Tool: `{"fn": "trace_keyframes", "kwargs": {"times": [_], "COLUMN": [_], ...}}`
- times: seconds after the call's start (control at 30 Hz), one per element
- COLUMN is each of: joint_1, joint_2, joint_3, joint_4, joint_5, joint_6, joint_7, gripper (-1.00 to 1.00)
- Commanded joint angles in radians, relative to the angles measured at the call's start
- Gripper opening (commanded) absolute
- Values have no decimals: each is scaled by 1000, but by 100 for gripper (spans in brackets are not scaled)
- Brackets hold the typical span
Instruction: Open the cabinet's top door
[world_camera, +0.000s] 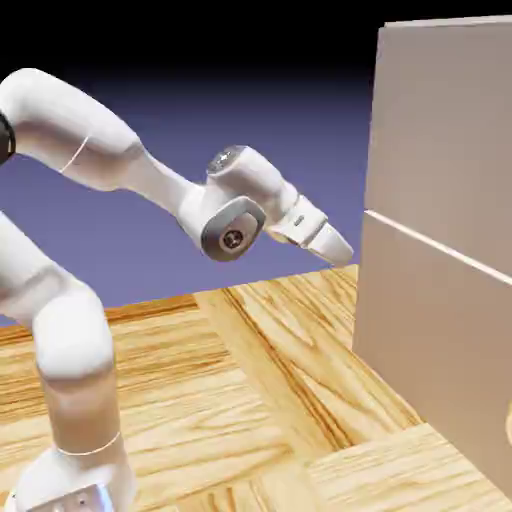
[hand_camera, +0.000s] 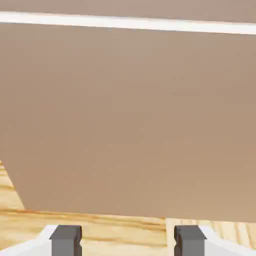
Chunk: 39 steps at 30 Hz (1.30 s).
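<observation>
The cabinet (world_camera: 440, 300) is a tall beige box at the exterior view's right, its two panels split by a thin pale seam (world_camera: 430, 240). The top door (world_camera: 445, 120) is the plain panel above that seam; no handle shows on it. My gripper (world_camera: 343, 250) hangs just left of the cabinet's near edge, slightly below seam height, pointing at it without touching. In the hand view the lower panel (hand_camera: 128, 120) fills most of the picture, and a narrow strip of the top door (hand_camera: 128, 6) lies above the seam. My gripper (hand_camera: 128, 240) is open, with only table wood between its fingertips (hand_camera: 66, 239).
The wooden table (world_camera: 260, 400) runs under the arm up to the cabinet's foot. The arm's elbow and forearm (world_camera: 120, 150) reach in from the exterior view's upper left.
</observation>
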Motion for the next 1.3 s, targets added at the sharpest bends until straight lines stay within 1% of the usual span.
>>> {"fn": "trace_keyframes", "kwargs": {"times": [0.0,1.27], "joint_1": [24,941], "joint_2": [-5,-214], "joint_3": [-29,-1119], "joint_4": [22,860], "joint_5": [-44,-1696], "joint_6": [6,251], "joint_7": [28,1104], "gripper": [0,0]}}
